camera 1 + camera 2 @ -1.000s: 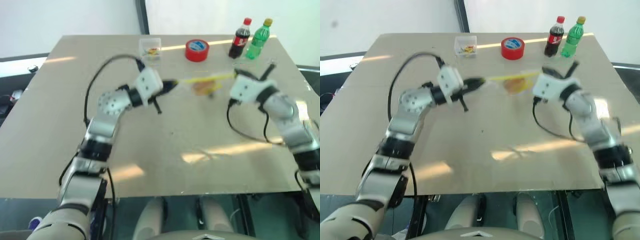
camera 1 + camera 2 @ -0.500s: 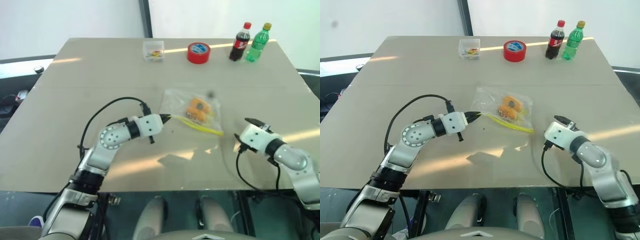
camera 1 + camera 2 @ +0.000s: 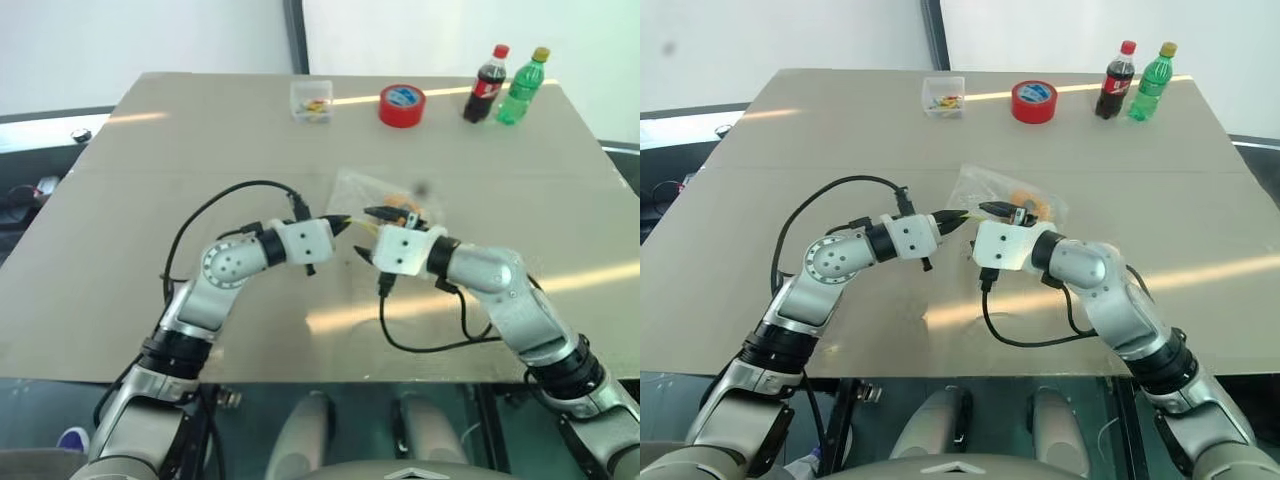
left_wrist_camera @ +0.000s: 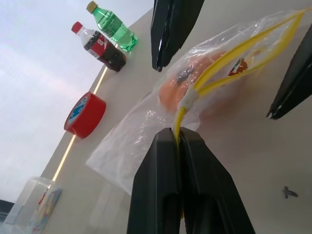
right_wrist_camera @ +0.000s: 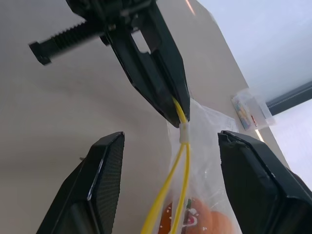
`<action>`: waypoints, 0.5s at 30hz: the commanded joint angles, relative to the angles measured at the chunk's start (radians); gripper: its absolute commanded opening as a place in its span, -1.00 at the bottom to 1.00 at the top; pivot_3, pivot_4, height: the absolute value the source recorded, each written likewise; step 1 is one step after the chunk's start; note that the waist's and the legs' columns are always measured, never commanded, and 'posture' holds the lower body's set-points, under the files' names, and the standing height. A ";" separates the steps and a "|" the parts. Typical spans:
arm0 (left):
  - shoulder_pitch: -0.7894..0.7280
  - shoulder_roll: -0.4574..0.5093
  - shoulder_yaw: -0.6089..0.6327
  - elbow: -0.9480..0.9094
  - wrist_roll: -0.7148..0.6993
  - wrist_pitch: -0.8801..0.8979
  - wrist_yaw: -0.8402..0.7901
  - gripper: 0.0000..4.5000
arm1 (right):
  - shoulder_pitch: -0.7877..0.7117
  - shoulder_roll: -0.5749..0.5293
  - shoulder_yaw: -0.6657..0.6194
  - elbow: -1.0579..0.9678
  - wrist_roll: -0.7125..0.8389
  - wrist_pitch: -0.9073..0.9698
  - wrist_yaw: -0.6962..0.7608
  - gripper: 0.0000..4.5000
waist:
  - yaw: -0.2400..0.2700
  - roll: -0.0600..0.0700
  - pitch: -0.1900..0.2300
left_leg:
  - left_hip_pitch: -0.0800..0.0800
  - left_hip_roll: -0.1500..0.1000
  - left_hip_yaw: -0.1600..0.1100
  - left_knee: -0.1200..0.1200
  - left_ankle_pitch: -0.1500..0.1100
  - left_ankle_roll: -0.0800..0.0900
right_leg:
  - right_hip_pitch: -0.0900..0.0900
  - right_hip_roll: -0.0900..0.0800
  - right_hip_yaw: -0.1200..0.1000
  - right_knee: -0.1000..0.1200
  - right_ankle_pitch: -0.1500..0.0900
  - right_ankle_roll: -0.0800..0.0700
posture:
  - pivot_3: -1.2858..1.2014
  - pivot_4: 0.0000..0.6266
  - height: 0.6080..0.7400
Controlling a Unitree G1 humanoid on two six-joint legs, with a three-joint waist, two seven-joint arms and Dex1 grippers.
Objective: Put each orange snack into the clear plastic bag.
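Observation:
The clear plastic bag (image 3: 372, 190) lies on the table with its yellow strip (image 4: 229, 56) running left to right along its near side. An orange snack (image 4: 176, 91) with red marks sits inside it, also seen as the orange snack (image 5: 213, 226) in the right wrist view. My left gripper (image 3: 343, 222) is shut on the end of the yellow strip, its fingertips (image 4: 170, 141) pinching it. My right gripper (image 5: 170, 139) is open just beside the left one, one finger (image 5: 105, 180) on each side of the strip, touching nothing.
At the table's far edge stand a small clear box (image 3: 311, 100), a red tape roll (image 3: 402, 104), a cola bottle (image 3: 484, 82) and a green bottle (image 3: 525, 84). Cables loop from both wrists over the table's near half.
My right gripper let go of the bag, opened, and has swung left from the table's right side to straddle the strip. The bag came down onto the table, still pinched by my left gripper.

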 commanded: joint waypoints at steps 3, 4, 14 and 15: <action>-0.003 -0.008 0.010 -0.078 -0.016 0.038 -0.002 -1.00 | -0.046 0.019 0.010 0.033 -0.055 -0.057 -0.026 -0.15 | -0.003 0.000 0.000 | 0.000 0.000 0.000 -0.001 0.000 0.000 | 0.000 0.001 0.000 0.001 0.000 0.000 | 0.03 -0.52 1.00; -0.002 -0.008 0.011 -0.081 -0.015 0.043 -0.001 -1.00 | -0.050 0.023 0.010 0.041 -0.063 -0.067 -0.032 -0.15 | -0.004 0.000 0.000 | 0.000 0.000 0.000 -0.001 0.000 0.000 | 0.000 0.001 0.000 0.001 0.000 0.000 | 0.03 -0.52 1.00; 0.003 -0.003 0.018 -0.095 -0.018 0.067 -0.003 -1.00 | -0.045 0.036 -0.006 0.048 -0.102 -0.087 -0.030 -0.15 | -0.013 0.000 0.000 | 0.000 0.000 0.000 0.000 0.000 0.000 | -0.001 0.001 0.000 0.001 0.000 0.000 | 0.03 -0.52 1.00; 0.003 -0.003 0.018 -0.095 -0.018 0.068 -0.003 -1.00 | -0.044 0.034 -0.009 0.045 -0.104 -0.086 -0.029 -0.15 | -0.013 0.000 0.000 | 0.000 0.000 0.000 0.000 0.000 0.000 | -0.001 0.001 0.000 0.001 0.000 0.000 | 0.03 -0.52 1.00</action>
